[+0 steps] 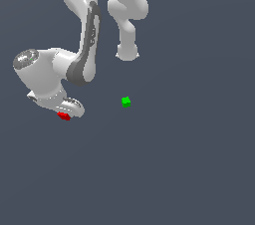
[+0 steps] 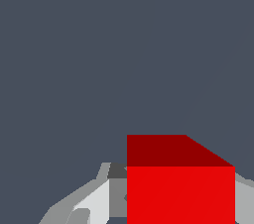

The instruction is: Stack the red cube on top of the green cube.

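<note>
The red cube (image 1: 63, 116) sits at the tip of my white gripper (image 1: 68, 112), toward the exterior view's left. In the wrist view the red cube (image 2: 180, 188) fills the space between my fingers, with a grey finger (image 2: 111, 196) against one side and the other finger (image 2: 244, 200) against the opposite side. The gripper looks shut on it. The green cube (image 1: 126, 101) stands alone on the grey floor, well to the exterior view's right of the gripper. It does not show in the wrist view.
The arm's white links (image 1: 82, 30) and base (image 1: 127, 15) rise behind the cubes. The plain dark grey floor (image 1: 164, 169) spreads all around.
</note>
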Controlling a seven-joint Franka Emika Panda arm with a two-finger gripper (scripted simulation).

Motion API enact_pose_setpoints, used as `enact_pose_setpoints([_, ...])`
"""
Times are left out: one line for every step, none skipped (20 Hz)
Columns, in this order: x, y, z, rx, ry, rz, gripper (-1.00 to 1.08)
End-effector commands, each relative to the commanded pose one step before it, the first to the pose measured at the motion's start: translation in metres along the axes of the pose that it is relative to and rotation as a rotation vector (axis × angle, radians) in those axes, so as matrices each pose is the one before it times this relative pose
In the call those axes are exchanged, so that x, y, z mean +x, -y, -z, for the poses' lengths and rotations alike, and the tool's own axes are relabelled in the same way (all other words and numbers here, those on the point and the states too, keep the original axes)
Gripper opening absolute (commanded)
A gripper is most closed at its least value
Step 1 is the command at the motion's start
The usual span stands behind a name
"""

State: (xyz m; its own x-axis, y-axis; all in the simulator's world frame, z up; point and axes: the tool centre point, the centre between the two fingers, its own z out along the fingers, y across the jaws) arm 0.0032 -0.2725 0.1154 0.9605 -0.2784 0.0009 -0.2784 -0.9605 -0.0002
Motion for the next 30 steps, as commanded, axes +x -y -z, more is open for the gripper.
enact_pose_setpoints([0.00029, -0.00021, 0.00439, -0.00006, 0.00092, -0.00010, -1.00])
enact_pose_setpoints([0.00010, -0.00003, 0.00024, 0.00000, 0.00000, 0.00000, -1.00])
enact_pose_setpoints([0.00003, 0.00022, -0.00138, -0.00016, -0.00093, 0.00023, -1.00])
enact_pose_setpoints([-0.00012, 0.00012, -0.00003, 0.00000, 0.00000, 0.00000, -1.00])
enact_pose_setpoints([-0.00036, 0.00036, -0.00010, 0.00000, 0.00000, 0.00000, -1.00])
enact_pose_setpoints([-0.00061, 0.00061, -0.00016, 0.00000, 0.00000, 0.00000, -1.00])
enact_pose_setpoints([-0.00085, 0.00086, -0.00023, 0.00000, 0.00000, 0.00000, -1.00])
enact_pose_setpoints([-0.00110, 0.00111, -0.00029, 0.00000, 0.00000, 0.00000, -1.00])
enact_pose_setpoints([-0.00136, 0.00136, -0.00036, 0.00000, 0.00000, 0.00000, -1.00])
enact_pose_setpoints([-0.00161, 0.00162, -0.00043, 0.00000, 0.00000, 0.00000, -1.00])
enact_pose_setpoints([-0.00188, 0.00188, -0.00050, 0.00000, 0.00000, 0.00000, -1.00])
enact_pose_setpoints([-0.00215, 0.00216, -0.00057, 0.00000, 0.00000, 0.00000, -1.00])
enact_pose_setpoints([-0.00243, 0.00244, -0.00065, 0.00000, 0.00000, 0.00000, -1.00])
enact_pose_setpoints([-0.00271, 0.00273, -0.00073, 0.00000, 0.00000, 0.00000, -1.00])
enact_pose_setpoints([-0.00301, 0.00303, -0.00081, 0.00000, 0.00000, 0.00000, -1.00])
enact_pose_setpoints([-0.00331, 0.00334, -0.00089, 0.00000, 0.00000, 0.00000, -1.00])
enact_pose_setpoints([-0.00363, 0.00366, -0.00098, 0.00000, 0.00000, 0.00000, -1.00])
enact_pose_setpoints([-0.00390, 0.00443, -0.00117, 0.00002, 0.00015, 0.00067, -1.00])
enact_pose_setpoints([-0.00431, 0.00436, -0.00116, 0.00000, 0.00000, 0.00000, -1.00])
enact_pose_setpoints([-0.00467, 0.00473, -0.00126, 0.00000, 0.00000, 0.00000, -1.00])
enact_pose_setpoints([-0.00506, 0.00512, -0.00136, 0.00000, 0.00000, 0.00000, -1.00])
enact_pose_setpoints([-0.00546, 0.00554, -0.00147, 0.00000, 0.00000, 0.00000, -1.00])
enact_pose_setpoints([-0.00584, 0.00594, -0.00158, 0.00000, 0.00000, 0.00000, -1.00])
enact_pose_setpoints([-0.00602, 0.00613, -0.00163, 0.00000, 0.00000, 0.00000, -1.00])
enact_pose_setpoints([-0.00616, 0.00629, -0.00167, 0.00000, 0.00000, 0.00000, -1.00])
enact_pose_setpoints([-0.00631, 0.00646, -0.00171, 0.00000, 0.00000, 0.00000, -1.00])
enact_pose_setpoints([-0.00646, 0.00663, -0.00176, 0.00000, 0.00000, 0.00000, -1.00])
enact_pose_setpoints([-0.00659, 0.00720, -0.00196, -0.00004, 0.00026, 0.00064, -1.00])
enact_pose_setpoints([-0.00680, 0.00702, -0.00186, 0.00000, 0.00000, 0.00000, -1.00])
enact_pose_setpoints([-0.00698, 0.00723, -0.00191, 0.00000, 0.00000, 0.00000, -1.00])
